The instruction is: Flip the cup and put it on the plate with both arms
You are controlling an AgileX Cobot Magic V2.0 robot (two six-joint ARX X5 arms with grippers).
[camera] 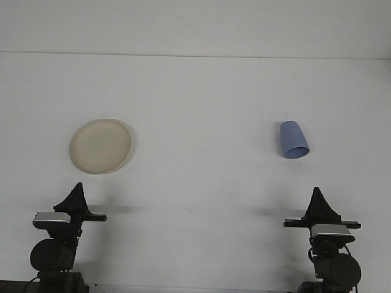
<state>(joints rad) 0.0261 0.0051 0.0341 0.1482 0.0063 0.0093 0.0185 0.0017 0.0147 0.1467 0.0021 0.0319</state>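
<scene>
Lying on its side, blue cup (293,140) well apart from plate (100,146)

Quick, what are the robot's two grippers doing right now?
Left gripper: holding nothing, open or shut cannot be told.
Right gripper: holding nothing, cannot be told either.

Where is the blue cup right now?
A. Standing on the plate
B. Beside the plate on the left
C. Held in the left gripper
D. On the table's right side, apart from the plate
D: the blue cup rests on the table's right side, far from the plate, with neither gripper holding it.
</scene>
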